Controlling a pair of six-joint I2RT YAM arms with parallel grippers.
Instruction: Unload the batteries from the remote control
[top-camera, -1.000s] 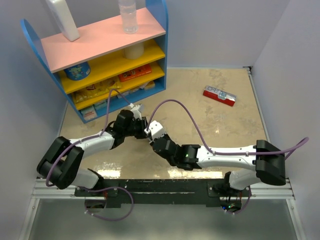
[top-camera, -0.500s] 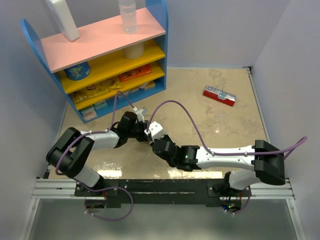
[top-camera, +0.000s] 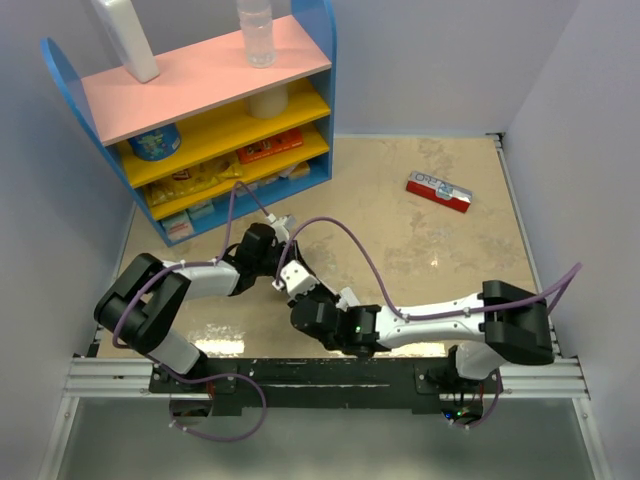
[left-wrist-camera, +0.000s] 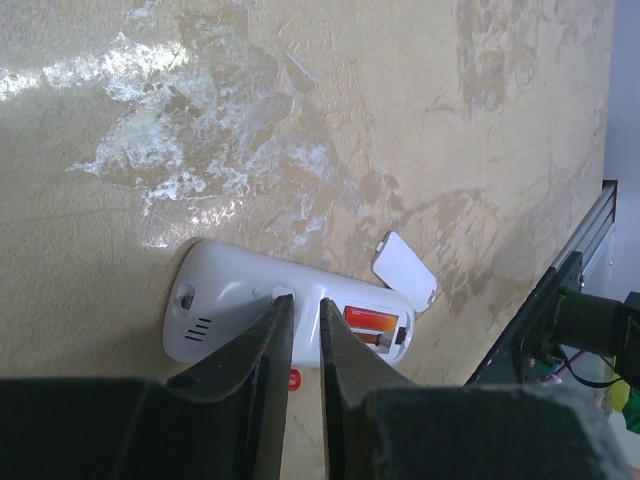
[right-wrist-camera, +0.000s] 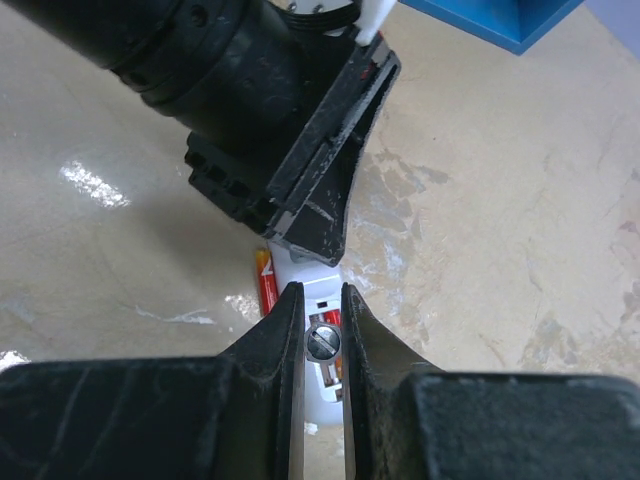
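Remote control (left-wrist-camera: 240, 300) is lying back-up on the table (left-wrist-camera: 300, 90). Left gripper (left-wrist-camera: 304, 303) is pressing down on it, fingers nearly together, nothing btwn. Right gripper (right-wrist-camera: 320, 290) is sitting nearly closed too, silvery round bit (right-wrist-camera: 322, 343) in the slit, can't tell if it's pinched. One battery (left-wrist-camera: 370, 322) is sitting in the open bay (left-wrist-camera: 388, 343), loose battery (right-wrist-camera: 265, 285) lying beside the remote, cover (left-wrist-camera: 405, 270) at its end.
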